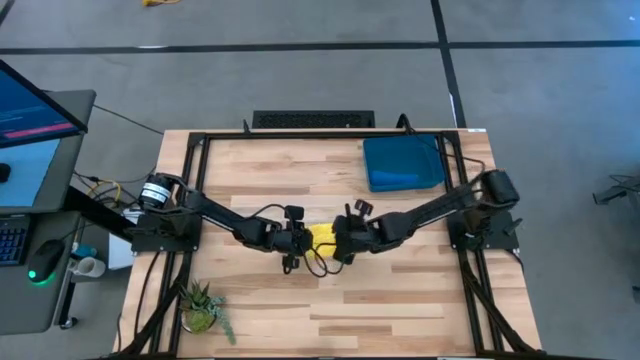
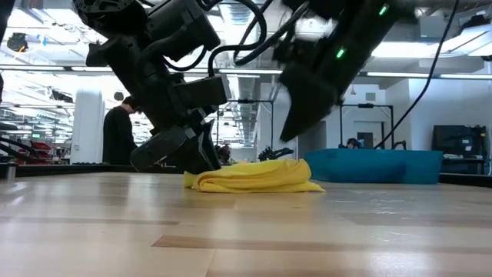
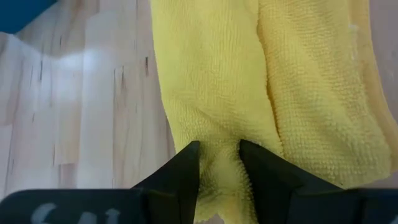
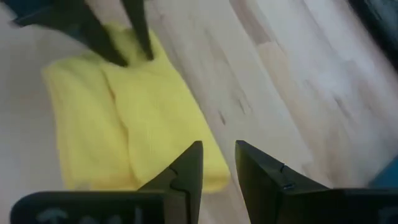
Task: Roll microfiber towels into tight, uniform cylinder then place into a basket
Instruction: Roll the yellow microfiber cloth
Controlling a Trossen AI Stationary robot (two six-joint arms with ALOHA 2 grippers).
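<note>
The yellow towel (image 1: 322, 236) lies as a loosely folded bundle on the wooden table's middle, with a lengthwise crease (image 3: 267, 93) between two thick folds. My left gripper (image 3: 219, 149) is at its left end, shut on the cloth. My right gripper (image 4: 217, 152) hangs open above the towel's right end (image 2: 304, 173), clear of the cloth, with nothing between its fingers. The dark teal basket (image 1: 403, 163) stands at the far right of the table. A brighter blue strip (image 1: 400, 181) lies along its near side. My left gripper pinches the yellow towel's left end (image 3: 217, 177) between its two fingers, on a bunched fold of several layers. The fingers slant down from the table's left and lie along the bundle. The towel rests slack on the table (image 2: 254, 178).
A small potted plant (image 1: 205, 305) stands near the table's front left corner. A black keyboard (image 1: 313, 120) lies beyond the far edge. A person (image 2: 119, 135) stands in the room behind. Bare wood shows in front of the towel and on the near right.
</note>
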